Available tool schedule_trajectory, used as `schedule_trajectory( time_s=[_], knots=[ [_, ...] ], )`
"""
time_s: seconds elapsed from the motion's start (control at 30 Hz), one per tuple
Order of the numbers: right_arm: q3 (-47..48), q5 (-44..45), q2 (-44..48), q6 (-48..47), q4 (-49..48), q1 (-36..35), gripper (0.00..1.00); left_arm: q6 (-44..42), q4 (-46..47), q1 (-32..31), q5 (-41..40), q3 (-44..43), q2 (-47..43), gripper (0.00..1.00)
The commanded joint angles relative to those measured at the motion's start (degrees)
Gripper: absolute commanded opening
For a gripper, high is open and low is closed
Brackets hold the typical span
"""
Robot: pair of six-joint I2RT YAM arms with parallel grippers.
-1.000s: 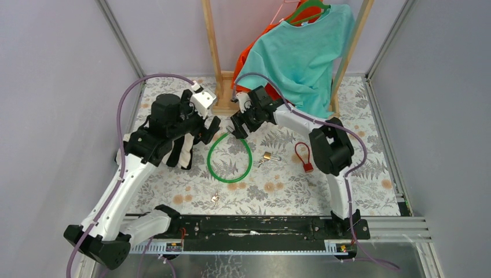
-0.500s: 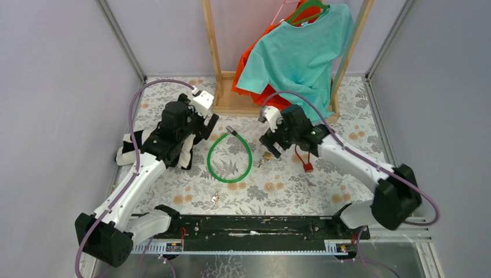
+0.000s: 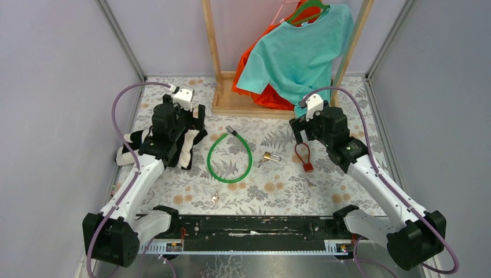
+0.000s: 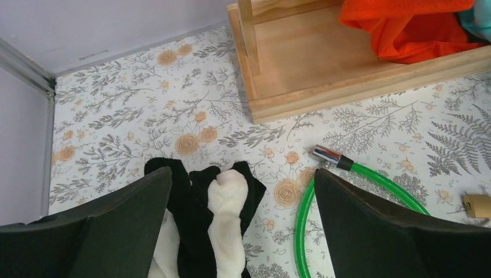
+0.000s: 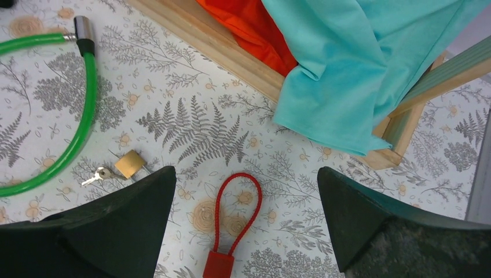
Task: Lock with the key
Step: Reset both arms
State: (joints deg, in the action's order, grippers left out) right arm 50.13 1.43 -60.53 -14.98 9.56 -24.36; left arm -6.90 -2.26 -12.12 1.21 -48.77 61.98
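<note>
A small brass padlock (image 5: 129, 163) with a key (image 5: 95, 174) in it lies on the floral mat, right of the green cable lock (image 3: 230, 157). That cable's metal end (image 4: 328, 155) rests on the mat. A red cable lock (image 5: 231, 220) lies under my right gripper (image 5: 246, 171), which hangs open above it and holds nothing. A loose bunch of keys (image 3: 215, 200) sits near the front edge. My left gripper (image 4: 242, 174) is open and empty, above the black and white cloths (image 4: 223, 223), with the green cable beside its right finger.
A wooden clothes rack (image 3: 246, 104) stands at the back with a teal shirt (image 3: 301, 55) and an orange garment (image 3: 263, 95) hanging to its base. Grey walls close in both sides. The black rail (image 3: 249, 226) runs along the near edge.
My right gripper has lifted away from the green cable's metal end and swung right to above the red lock. The left arm drew back left over the cloths.
</note>
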Motion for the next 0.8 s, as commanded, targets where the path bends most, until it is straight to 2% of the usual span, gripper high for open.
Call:
schedule_trajectory(
  time_s=[0.0,0.1,0.27,0.4,0.77],
  knots=[
    [-0.5,0.8,2.5,3.7,-3.6,0.3,0.99,0.6,5.5,0.6,3.4,2.1,-3.7,1.0],
    [0.3,3.5,5.5,2.2,-2.4,0.8,0.99,1.0,3.6,0.7,3.3,2.8,-5.1,1.0],
    [-3.8,-1.7,10.5,2.0,-4.5,5.1,0.99,4.3,5.2,0.8,6.5,4.6,-8.0,1.0],
    [-3.1,-2.1,11.3,1.0,-3.2,6.5,0.99,4.5,6.0,0.8,9.4,4.8,-9.6,1.0],
    [-3.4,-4.0,13.4,-0.3,-2.0,9.6,0.99,2.4,3.8,1.1,10.2,6.1,-15.5,1.0]
  ],
)
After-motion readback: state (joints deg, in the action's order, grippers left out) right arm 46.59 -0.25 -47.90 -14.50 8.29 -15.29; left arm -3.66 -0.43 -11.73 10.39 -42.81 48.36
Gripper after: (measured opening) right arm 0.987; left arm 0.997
